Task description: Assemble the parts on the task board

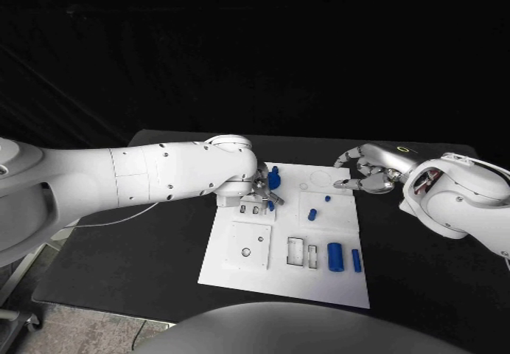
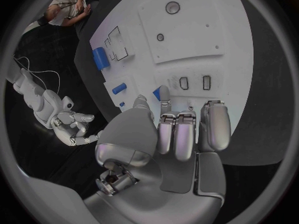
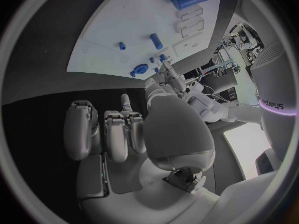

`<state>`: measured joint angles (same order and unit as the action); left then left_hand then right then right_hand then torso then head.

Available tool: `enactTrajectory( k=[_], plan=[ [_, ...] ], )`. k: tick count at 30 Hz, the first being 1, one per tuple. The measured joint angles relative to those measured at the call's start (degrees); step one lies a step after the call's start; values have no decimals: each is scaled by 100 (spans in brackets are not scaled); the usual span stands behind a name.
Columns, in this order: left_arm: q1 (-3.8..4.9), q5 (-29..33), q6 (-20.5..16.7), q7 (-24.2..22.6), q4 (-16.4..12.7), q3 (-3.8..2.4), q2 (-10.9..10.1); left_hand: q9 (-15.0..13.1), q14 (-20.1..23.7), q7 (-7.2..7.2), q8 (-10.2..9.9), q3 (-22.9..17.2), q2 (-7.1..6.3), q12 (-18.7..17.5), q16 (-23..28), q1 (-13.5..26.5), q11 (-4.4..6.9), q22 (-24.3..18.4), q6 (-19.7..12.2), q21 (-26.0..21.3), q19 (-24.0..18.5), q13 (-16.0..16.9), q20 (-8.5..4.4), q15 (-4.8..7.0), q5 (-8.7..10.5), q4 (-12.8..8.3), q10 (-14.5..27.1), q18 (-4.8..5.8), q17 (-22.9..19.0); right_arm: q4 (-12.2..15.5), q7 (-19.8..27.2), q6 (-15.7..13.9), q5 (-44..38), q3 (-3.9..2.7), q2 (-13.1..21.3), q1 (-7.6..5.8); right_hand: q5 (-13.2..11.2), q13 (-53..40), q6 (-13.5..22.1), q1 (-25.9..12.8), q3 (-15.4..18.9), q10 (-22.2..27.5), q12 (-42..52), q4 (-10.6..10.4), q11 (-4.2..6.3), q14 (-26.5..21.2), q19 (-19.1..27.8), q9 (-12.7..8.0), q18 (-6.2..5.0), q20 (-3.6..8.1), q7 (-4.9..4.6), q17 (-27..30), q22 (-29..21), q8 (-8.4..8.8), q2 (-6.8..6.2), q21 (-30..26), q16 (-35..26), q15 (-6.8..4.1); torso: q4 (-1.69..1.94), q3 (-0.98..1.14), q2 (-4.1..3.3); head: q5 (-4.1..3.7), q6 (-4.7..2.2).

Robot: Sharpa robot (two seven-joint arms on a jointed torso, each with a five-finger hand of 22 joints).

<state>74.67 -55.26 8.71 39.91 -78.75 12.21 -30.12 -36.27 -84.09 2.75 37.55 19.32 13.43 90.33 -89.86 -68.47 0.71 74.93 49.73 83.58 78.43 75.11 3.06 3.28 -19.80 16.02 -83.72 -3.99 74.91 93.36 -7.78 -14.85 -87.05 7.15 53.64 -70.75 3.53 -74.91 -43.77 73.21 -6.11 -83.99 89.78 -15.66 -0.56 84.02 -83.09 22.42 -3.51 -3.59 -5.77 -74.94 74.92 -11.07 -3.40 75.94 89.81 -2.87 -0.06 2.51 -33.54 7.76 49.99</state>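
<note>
The white task board lies in the middle of the black table. My left hand hovers over the board's far left part and holds nothing yet, with a blue part by its fingertips; the left wrist view shows that blue part just left of two small slots. Loose on the board lie a small blue peg, a short blue cylinder, a large blue cylinder and a slimmer one. My right hand hangs at the board's far right corner, fingers bent and apart, holding nothing.
Two rectangular recesses lie beside the large cylinder. A raised square plate with round holes takes up the board's near left. Black table spreads to either side of the board.
</note>
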Motion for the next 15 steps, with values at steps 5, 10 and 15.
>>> enactTrajectory(
  k=[5,10,15],
  plan=[
    [-52,-7,-30,1,55,0,45,-7,0,0,-37,-31,7,2,0,-7,0,0,0,0,-22,0,22,0,0,0,0,0,0,2,1,3,2,0,7,1,0,0,0,0,0,0,0,0,0,0,0,-3,0,0,0,1,3,0,0,0,0,0,0,-1,-4,-12,0],
    [-69,-20,-71,1,89,0,62,-16,0,0,-65,-47,-1,4,0,-44,0,-1,0,-22,-22,0,22,-1,-28,-17,-1,0,0,4,2,9,4,0,22,1,0,0,0,0,0,0,0,0,0,0,0,-5,0,0,0,1,3,0,0,0,0,0,3,1,-5,-12,0],
    [-74,-41,-104,2,117,-3,73,-24,0,0,-65,-48,7,-14,0,-52,-1,-1,0,-22,-22,0,22,-2,-28,-17,-1,0,0,6,2,16,6,0,28,1,0,0,0,0,0,0,0,0,0,0,0,-11,0,0,0,1,2,0,0,0,0,0,4,2,-5,-1,0]
  ],
)
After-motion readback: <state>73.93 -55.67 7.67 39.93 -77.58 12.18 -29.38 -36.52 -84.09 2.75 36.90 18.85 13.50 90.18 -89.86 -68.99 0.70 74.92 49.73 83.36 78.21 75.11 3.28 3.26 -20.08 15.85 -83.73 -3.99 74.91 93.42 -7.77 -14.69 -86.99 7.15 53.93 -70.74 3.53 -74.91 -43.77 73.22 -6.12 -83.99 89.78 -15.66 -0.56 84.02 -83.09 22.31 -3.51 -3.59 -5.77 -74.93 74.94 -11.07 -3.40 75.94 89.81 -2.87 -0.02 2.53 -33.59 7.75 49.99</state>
